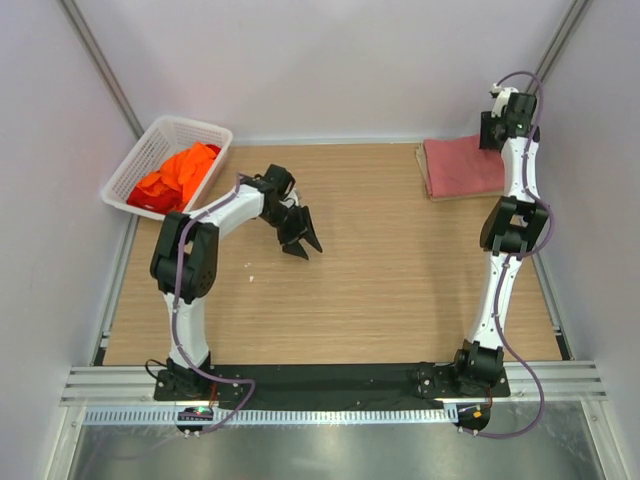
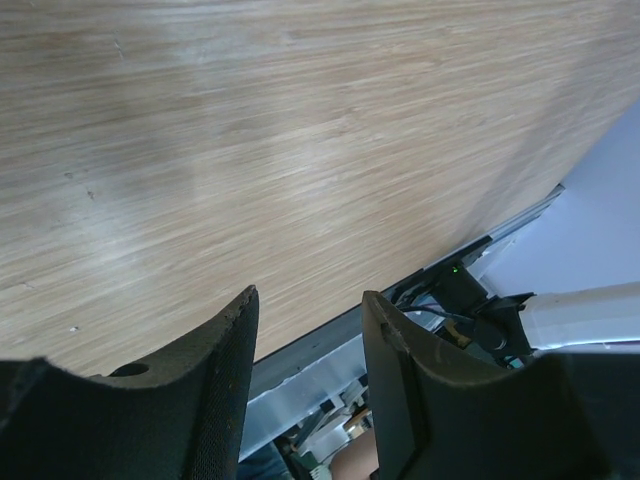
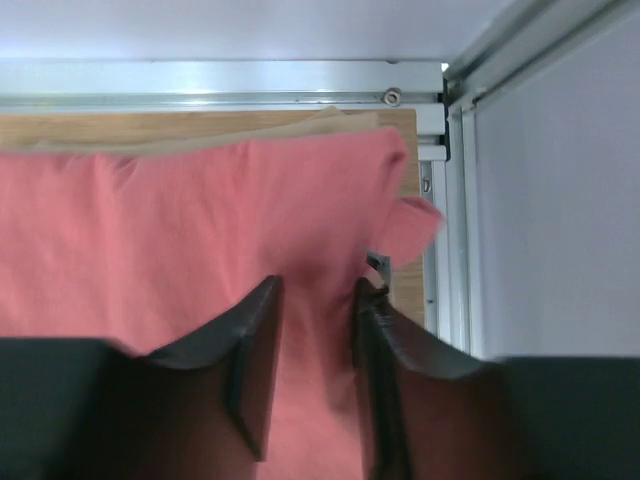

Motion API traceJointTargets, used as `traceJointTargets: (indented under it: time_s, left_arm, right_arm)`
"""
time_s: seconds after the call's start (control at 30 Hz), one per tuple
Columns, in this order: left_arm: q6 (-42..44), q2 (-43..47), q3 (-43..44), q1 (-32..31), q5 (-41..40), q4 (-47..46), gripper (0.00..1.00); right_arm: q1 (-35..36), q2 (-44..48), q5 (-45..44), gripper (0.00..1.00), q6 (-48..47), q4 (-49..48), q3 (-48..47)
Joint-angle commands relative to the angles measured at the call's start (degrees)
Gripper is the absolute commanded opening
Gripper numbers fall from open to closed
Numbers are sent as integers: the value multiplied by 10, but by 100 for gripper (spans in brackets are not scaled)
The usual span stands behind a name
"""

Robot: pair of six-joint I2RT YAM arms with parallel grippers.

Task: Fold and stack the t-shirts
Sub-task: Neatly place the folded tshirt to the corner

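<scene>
Closest in, the left arm (image 1: pixel 185 290) rises from the near edge of the table (image 1: pixel 380 290) and bends toward the middle of the table. At the far left the white basket (image 1: pixel 190 124) sits tilted against the corner, with the orange t-shirts (image 1: pixel 185 168) crumpled inside and a red one (image 1: pixel 150 202) showing at its near end.

The left tool (image 1: pixel 300 240) hangs over bare wood, near the basket but apart from it. Its fingers point down and are released, with nothing between them. The left wrist view shows wood grain, the table's edge and the metal frame past the tips.

At the far right corner the folded salmon-pink t-shirt (image 1: pixel 462 166) lies flat with a tan layer under it; what that layer is, I cannot tell. The right tool (image 3: pixel 315 285) stands directly over this shirt's right end. Its jaws are parted a little and pink cloth shows through the gap. No fold looks pinched, so I read it as released.

The step in hand looks like setting down a folded shirt on top of the tan layer.

- **Right tool:** it should part its jaws fully, then lift straight up. A sideways pull could catch the small flap (image 3: pixel 412 222) sticking out at the shirt's right edge and drag the fold open.
- **Left tool:** the basket is the likely next target. It would do best to pinch one shirt by a single layer near a shoulder or hem, so the others stay behind.
</scene>
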State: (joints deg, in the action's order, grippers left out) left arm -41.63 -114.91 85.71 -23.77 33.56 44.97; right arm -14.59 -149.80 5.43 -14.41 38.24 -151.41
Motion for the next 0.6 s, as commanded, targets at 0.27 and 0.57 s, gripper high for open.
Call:
traceJointTargets:
  time_s: [0.27,0.57]
  left_arm:
    - [-25,70,-20,-24,-31,21,47]
    - [-86,246,-139,-25,-82,-48,47]
  right_arm:
    - [3,103,-84,91,57,-94,-20]
    - [111,293,7,100,213,-5,136]
